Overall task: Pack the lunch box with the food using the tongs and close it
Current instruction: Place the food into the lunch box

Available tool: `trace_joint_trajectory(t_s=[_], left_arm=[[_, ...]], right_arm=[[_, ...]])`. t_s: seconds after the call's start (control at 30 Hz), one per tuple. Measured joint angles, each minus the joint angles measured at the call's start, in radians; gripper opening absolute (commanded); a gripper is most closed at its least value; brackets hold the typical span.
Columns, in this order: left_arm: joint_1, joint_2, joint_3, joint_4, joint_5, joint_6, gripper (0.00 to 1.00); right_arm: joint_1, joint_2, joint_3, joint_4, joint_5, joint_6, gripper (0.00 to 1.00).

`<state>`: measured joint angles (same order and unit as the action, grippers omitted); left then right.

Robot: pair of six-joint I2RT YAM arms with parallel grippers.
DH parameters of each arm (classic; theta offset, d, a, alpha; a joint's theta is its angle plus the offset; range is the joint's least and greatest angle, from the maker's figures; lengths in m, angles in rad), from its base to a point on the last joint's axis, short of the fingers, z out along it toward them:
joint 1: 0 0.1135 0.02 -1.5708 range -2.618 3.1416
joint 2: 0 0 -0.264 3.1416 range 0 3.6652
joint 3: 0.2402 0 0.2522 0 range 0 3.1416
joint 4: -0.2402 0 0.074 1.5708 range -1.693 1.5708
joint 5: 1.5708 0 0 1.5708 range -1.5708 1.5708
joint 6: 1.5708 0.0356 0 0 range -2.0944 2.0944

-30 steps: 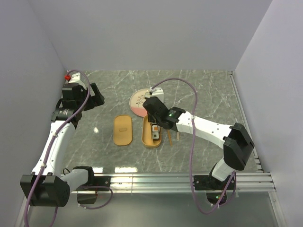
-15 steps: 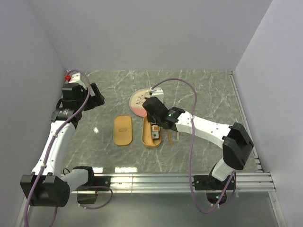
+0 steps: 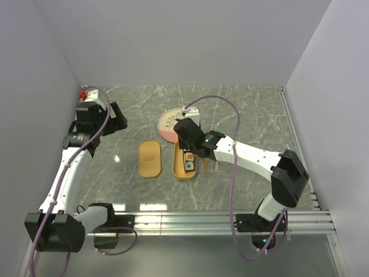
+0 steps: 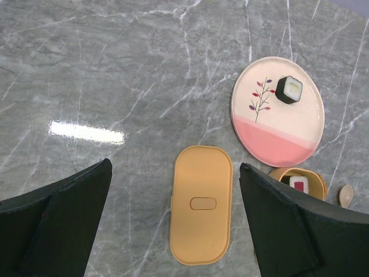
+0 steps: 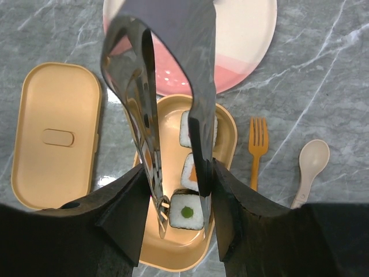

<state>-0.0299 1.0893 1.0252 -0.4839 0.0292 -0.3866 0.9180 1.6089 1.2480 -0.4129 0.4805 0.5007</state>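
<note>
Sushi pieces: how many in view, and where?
4: three in the box, at far, middle and near positions; one on the plate at. The tongs may hide others.

Overhead and both wrists share lid (image 4: 200, 212)

A grey marbled bench (image 4: 115, 69) with pale veins carried everything, and a bright streak of reflected light lay on its surface. A round plate (image 4: 271, 135) sat on it, cream over most of its face with a pink band along one side and a small sprig painted on the cream part. An orange fork (image 5: 258, 151) lay flat on the stone, and a beige spoon (image 5: 311, 164) lay just beside it, the two apart. Plain pale walls (image 3: 184, 40) stood around the bench on three sides.
</note>
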Motion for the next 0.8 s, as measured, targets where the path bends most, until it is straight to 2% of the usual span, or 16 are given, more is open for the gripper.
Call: trace_joint_trajectory(t_s=[0.33, 0.8], left_arm=[[0.000, 0.000, -0.001, 0.000, 0.000, 0.000, 1.00], [0.000, 0.010, -0.006, 0.002, 0.000, 0.001, 0.99]], right_arm=[[0.000, -0.008, 0.016, -0.005, 0.011, -0.004, 0.51], [-0.021, 0.020, 0.171, -0.009, 0.044, -0.072, 0.52]])
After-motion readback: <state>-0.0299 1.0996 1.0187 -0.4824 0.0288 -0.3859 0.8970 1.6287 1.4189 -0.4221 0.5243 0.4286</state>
